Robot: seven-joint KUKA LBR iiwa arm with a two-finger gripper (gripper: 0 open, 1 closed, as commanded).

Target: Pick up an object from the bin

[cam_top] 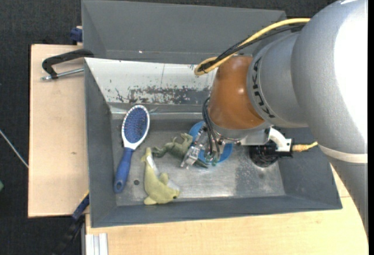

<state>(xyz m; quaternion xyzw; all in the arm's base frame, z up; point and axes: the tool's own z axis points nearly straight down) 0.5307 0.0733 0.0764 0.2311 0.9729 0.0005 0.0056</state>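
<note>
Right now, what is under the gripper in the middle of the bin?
A blue round thing lies under the gripper, with a green toy figure just left of it. The arm hides most of the blue thing, so its kind cannot be told.

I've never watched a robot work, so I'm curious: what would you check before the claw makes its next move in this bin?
1. The claw is down inside the bin: ok.
2. Something lies under it: ok, a blue round thing, with a green toy figure right beside.
3. Anything gripped: cannot tell.
4. The blue hairbrush lies apart from the claw: ok.
5. The yellow plush toy lies apart from the claw: ok.
</note>
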